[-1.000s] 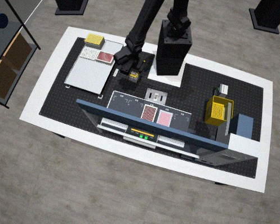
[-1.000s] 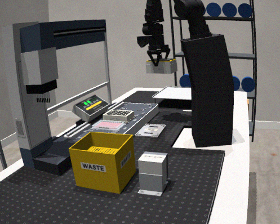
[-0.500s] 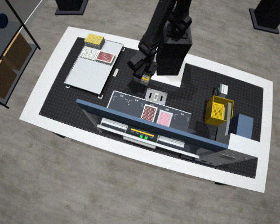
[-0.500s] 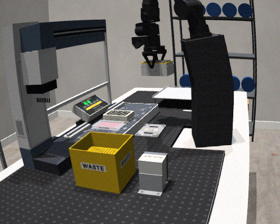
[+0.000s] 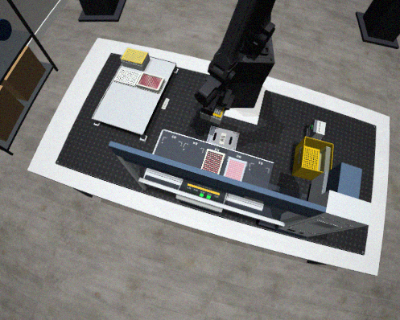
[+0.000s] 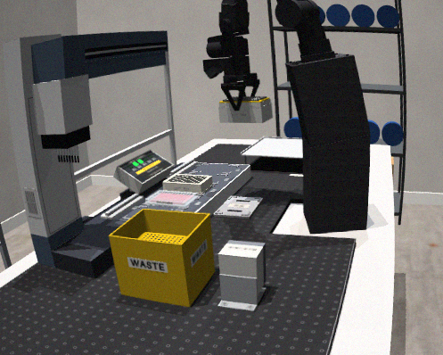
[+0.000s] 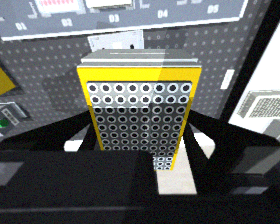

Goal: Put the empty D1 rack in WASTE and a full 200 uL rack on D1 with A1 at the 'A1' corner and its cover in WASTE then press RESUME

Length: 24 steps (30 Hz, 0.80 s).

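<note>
From above, the end effector [image 5: 216,114] grips a yellow tip rack [image 5: 217,115] over the counter [image 5: 348,108], near spare nest RG [image 5: 224,137]; D1 [image 5: 172,141] looks vacant, so seating probably comes next. Side on, the rack hangs high, and an empty rack [image 6: 162,237] lies inside WASTE [image 6: 163,263]. The wrist view shows its tip grid uncovered.

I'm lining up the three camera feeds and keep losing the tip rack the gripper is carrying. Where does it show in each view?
Top: the tip rack peeks out yellow beneath the gripper, just above the grey RG nest.
Exterior: upper centre, hanging from the gripper, high over the table.
Wrist: centre, yellow-edged grid of holes, filling the middle.
Shared landmark: the RG nest, lying below the rack in the top and exterior views, above it in the wrist view.
</note>
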Motion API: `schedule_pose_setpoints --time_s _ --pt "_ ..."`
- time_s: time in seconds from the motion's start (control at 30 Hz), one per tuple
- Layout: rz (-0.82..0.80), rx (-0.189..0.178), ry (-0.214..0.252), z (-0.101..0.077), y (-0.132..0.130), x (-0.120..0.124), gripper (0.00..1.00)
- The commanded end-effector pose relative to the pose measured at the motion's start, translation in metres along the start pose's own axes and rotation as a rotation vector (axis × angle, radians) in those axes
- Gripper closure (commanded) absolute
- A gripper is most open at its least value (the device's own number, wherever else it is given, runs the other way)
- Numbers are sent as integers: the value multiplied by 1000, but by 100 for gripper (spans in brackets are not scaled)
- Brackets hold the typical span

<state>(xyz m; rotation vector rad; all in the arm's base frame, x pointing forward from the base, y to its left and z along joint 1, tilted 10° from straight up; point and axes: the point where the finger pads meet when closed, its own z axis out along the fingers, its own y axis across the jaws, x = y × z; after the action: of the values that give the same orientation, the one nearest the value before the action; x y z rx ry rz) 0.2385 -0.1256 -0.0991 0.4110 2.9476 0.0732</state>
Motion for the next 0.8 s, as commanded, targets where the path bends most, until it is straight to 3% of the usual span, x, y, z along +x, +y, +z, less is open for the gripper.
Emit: schedule_pose_setpoints --time_s 0.0,0.2,0.5,0.77 --pt "17 8 -33 -4 17 -8 100" --pt "17 5 -33 -4 47 -5 100" --pt "17 3 -37 -5 69 -7 100" --pt "-63 -1 -37 -5 111 -6 100"
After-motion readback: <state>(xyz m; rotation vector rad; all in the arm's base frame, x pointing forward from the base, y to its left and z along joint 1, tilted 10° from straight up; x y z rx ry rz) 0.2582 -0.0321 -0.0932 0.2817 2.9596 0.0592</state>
